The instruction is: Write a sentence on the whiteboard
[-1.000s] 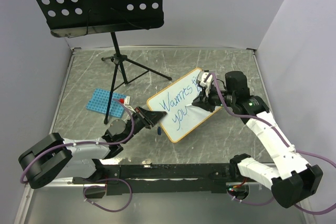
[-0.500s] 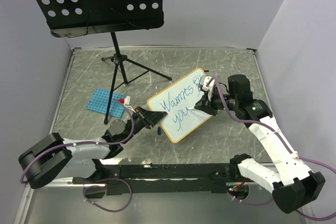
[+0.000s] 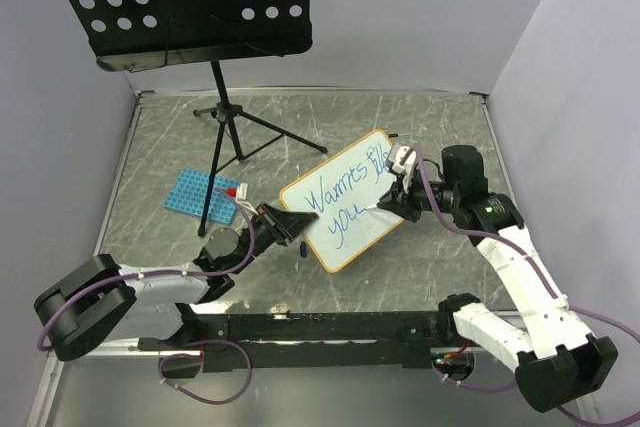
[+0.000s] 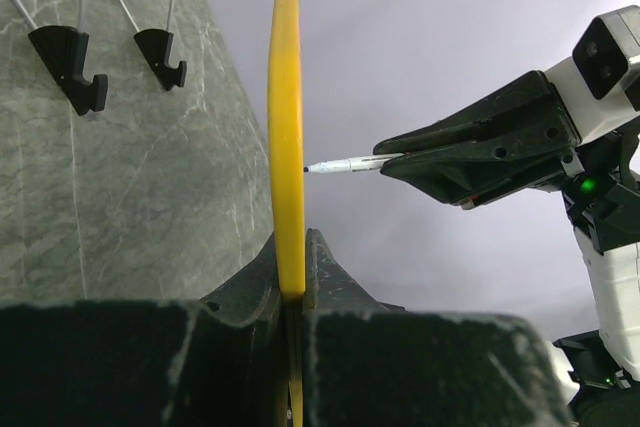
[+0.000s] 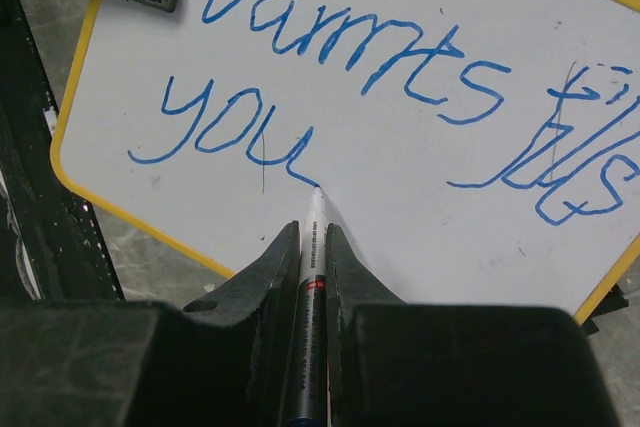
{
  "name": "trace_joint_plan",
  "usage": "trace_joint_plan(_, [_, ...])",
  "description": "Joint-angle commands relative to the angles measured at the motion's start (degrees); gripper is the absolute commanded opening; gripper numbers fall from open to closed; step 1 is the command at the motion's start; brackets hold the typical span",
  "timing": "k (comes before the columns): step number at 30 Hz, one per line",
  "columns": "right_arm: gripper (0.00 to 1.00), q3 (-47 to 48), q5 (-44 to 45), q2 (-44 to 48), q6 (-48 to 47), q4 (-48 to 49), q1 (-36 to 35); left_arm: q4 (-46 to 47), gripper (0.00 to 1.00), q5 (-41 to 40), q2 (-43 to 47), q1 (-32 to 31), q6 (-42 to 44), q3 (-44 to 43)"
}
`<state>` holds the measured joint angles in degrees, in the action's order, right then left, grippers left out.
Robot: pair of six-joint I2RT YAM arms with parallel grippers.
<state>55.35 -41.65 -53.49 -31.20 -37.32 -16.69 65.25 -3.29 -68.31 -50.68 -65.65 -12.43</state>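
Whiteboard (image 3: 360,232) sits with its edge pinched between the fingers of our left gripper (image 4: 292,247), while our right gripper (image 5: 312,232) squeezes a marker (image 5: 316,209), its tip just ahead of those fingers touching the sentence (image 5: 400,77) at "you".

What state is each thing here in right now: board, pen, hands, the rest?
whiteboard: clamped by one edge, partly written on
sentence: unfinished, reads roughly "Warmts fills you"
marker: uncapped, tip at the board after "you"
left hand: shut on the whiteboard
right hand: shut on the marker
music stand: standing on its tripod
blue rack: lying flat on the table
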Motion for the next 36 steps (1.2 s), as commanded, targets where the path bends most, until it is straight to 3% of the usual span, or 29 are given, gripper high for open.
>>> trace_joint_plan(1, [0.0,3.44,-0.89,-0.21,0.09,0.49,0.95,15.52,0.01,0.56,3.19,0.14,-2.12,-0.85])
trace_joint_plan(15, [0.0,7.05,-8.97,2.43,2.46,1.02,1.04,14.46,0.01,-0.23,5.82,0.05,-0.8,0.74])
trace_joint_plan(36, [0.0,7.4,-8.36,3.4,2.9,1.02,1.75,12.79,0.01,0.13,7.93,0.14,0.08,1.79])
